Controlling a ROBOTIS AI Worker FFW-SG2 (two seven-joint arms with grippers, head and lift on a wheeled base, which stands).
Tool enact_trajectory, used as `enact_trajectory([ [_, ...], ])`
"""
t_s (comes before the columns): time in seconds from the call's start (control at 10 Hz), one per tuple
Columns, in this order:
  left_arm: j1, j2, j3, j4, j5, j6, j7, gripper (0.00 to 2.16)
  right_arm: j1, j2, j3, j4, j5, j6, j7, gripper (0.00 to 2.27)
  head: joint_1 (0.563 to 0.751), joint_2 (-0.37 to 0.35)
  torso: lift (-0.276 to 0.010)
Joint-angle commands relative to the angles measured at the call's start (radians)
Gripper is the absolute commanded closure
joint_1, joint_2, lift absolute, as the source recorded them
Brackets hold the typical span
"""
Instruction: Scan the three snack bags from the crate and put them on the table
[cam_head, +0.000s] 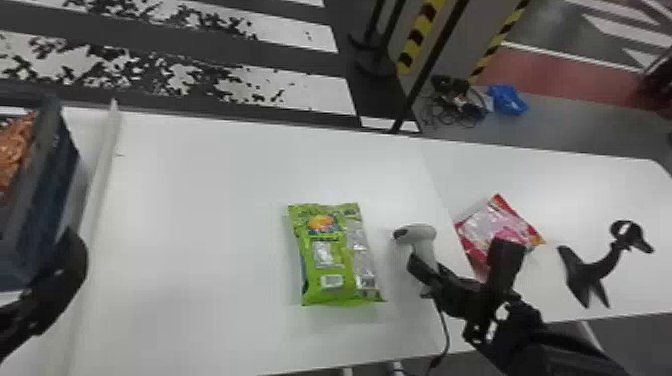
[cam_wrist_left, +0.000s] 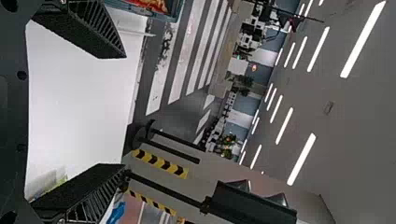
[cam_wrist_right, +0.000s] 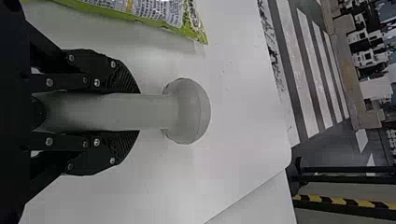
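My right gripper (cam_head: 425, 272) is shut on the white scanner (cam_head: 423, 235), whose head points toward the green snack bag (cam_head: 327, 260) lying on the table. In the right wrist view, the fingers of my right gripper (cam_wrist_right: 133, 112) press both sides of the handle of the scanner (cam_wrist_right: 187, 111). A red and pink snack bag (cam_head: 487, 225) lies farther right, partly behind the right arm. At the left edge, my left gripper (cam_head: 75, 257) is beside the dark blue crate (cam_head: 47, 185), which holds orange-red contents. In the left wrist view, my left gripper (cam_wrist_left: 109, 112) stands open with nothing between its fingers.
A black stand (cam_head: 597, 265) is on the right part of the white table (cam_head: 200, 225). A raised white strip (cam_head: 102, 175) runs beside the crate. The scanner's cable (cam_head: 446, 330) hangs toward the front edge. Striped posts stand behind the table.
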Motion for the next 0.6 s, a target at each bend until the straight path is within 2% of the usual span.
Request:
enact_trajectory([
  [0.0, -0.009, 0.003, 0.0, 0.005, 0.001, 0.009, 0.0, 0.03, -0.003, -0.008, 0.007, 0.001, 0.005, -0.001, -0.003, 0.71, 0.695, -0.308, -0.094],
  [0.1, -0.02, 0.006, 0.0, 0.008, -0.001, 0.031, 0.0, 0.03, -0.003, -0.011, 0.006, -0.007, 0.008, -0.004, -0.004, 0.0, 0.695, -0.304, -0.094],
  [0.4, -0.039, 0.007, 0.0, 0.011, -0.001, 0.046, 0.0, 0.03, 0.042, -0.016, -0.036, -0.13, -0.021, 0.009, -0.003, 0.07, 0.695, -0.313, -0.094],
  [0.5, -0.04, 0.007, 0.0, 0.014, -0.001, 0.046, 0.0, 0.03, 0.059, -0.019, -0.071, -0.217, -0.067, 0.119, 0.048, 0.07, 0.695, -0.314, -0.094],
])
